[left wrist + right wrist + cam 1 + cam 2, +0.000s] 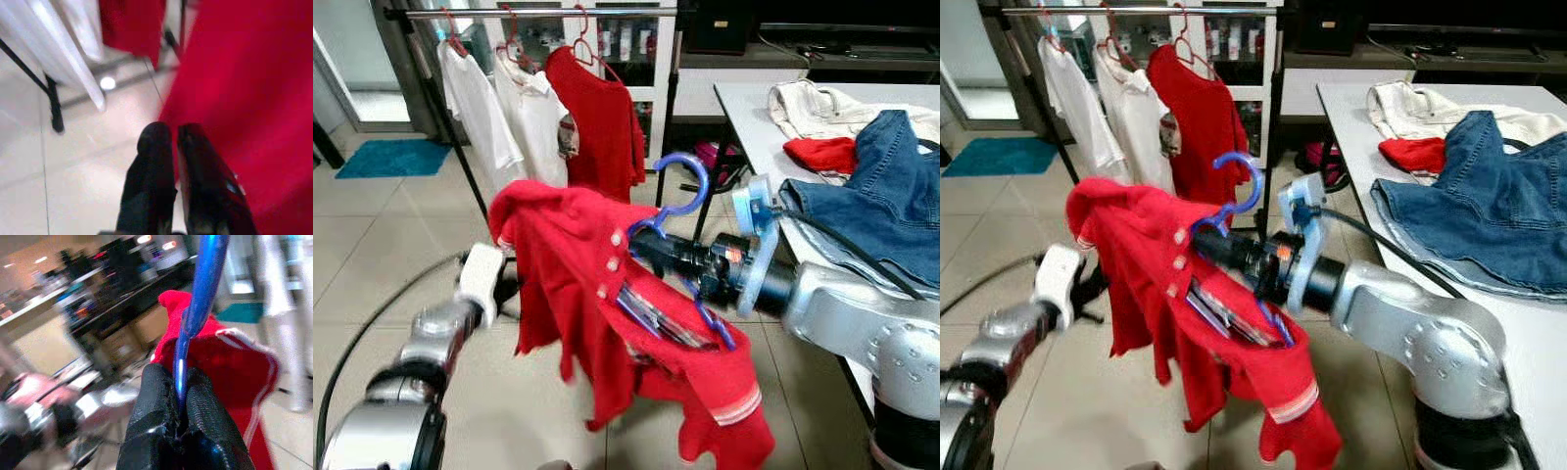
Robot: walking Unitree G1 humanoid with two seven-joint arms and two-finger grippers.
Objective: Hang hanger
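A red polo shirt (607,323) hangs on a blue hanger (680,196), held up in front of me. My right gripper (646,250) is shut on the blue hanger (195,308) at its neck, just under the hook. The hook points up toward the clothes rail (538,13), well short of it. My left gripper (168,139) is shut, empty, beside the red shirt's (244,98) left edge near the floor side. The left arm (440,333) reaches forward at lower left.
The rail holds two white shirts (480,108) and a red shirt (602,117) on red hangers. A white table (754,108) on the right carries a denim garment (881,186), a cream garment (822,108) and a red cloth (822,154). A teal mat (391,157) lies far left.
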